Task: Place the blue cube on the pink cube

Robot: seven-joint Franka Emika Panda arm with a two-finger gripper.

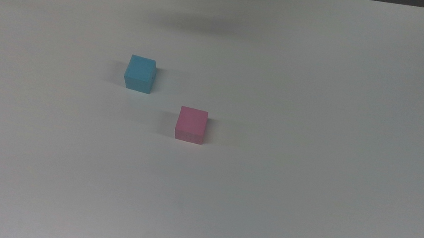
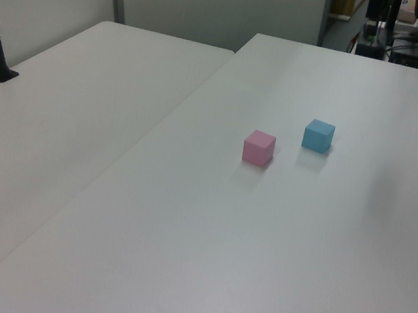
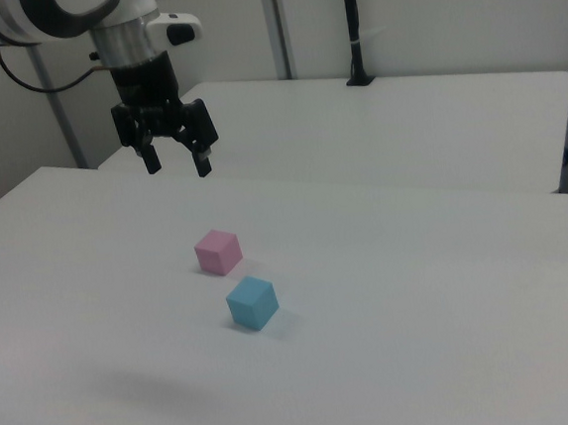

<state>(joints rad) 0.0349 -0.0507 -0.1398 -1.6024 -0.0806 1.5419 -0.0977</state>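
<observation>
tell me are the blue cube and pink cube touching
Apart. The top view shows bare table between the blue cube and the pink cube; the left view shows the same gap.

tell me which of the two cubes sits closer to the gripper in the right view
The pink cube. In the right view it lies just below the open gripper, while the blue cube sits farther down, toward the right view's lower right. Both rest apart on the table.

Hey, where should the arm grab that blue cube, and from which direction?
Probably from straight above, closing on two opposite vertical faces of the blue cube. It sits flat on the white table, top face free, with a clear gap to the pink cube. The gripper hangs high above, jaws open.
</observation>
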